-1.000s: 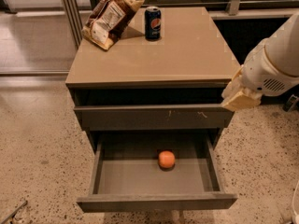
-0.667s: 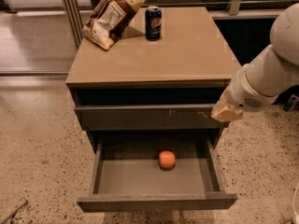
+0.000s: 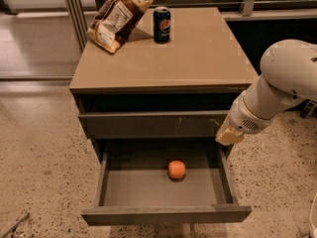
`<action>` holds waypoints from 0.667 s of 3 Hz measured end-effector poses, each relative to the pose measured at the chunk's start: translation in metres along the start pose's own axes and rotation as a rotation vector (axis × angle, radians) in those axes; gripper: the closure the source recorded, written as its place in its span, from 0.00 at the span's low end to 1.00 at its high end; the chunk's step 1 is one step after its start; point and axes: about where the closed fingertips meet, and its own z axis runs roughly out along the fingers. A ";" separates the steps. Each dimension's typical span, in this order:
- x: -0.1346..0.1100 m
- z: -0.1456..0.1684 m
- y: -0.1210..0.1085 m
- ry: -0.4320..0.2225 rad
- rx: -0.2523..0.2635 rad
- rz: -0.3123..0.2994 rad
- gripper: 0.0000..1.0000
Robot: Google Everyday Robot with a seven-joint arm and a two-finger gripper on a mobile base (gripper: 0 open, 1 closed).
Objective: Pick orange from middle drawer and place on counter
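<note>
The middle drawer [image 3: 143, 188] stands pulled well out below the front edge of the counter [image 3: 198, 58], and the orange [image 3: 177, 169] sits alone on its flat grey floor, toward the rear and a little right of centre, roughly under the midpoint of that front edge and clear of every drawer wall. The robot's 1 arm [image 3: 277, 88] comes in from the right, and its gripper [image 3: 229, 134] – a pale tan tip – hangs just below the counter's front-right corner, beside the right end of the scratched drawer front [image 3: 153, 124] and above the open drawer's right wall. Whether the gripper is open or closed cannot be told from this view. It is well apart from the orange. On the counter are 2 items: a blue soda can [image 3: 162, 25] upright near the back edge, left of centre, and a crumpled snack bag [image 3: 118, 16] at the back-left corner. Speckled terrazzo floor [image 3: 39, 148] surrounds the cabinet.
</note>
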 end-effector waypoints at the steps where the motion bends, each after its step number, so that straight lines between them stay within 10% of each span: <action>1: 0.005 0.025 -0.003 -0.015 0.030 -0.022 1.00; 2: 0.028 0.099 -0.003 -0.054 0.027 -0.050 1.00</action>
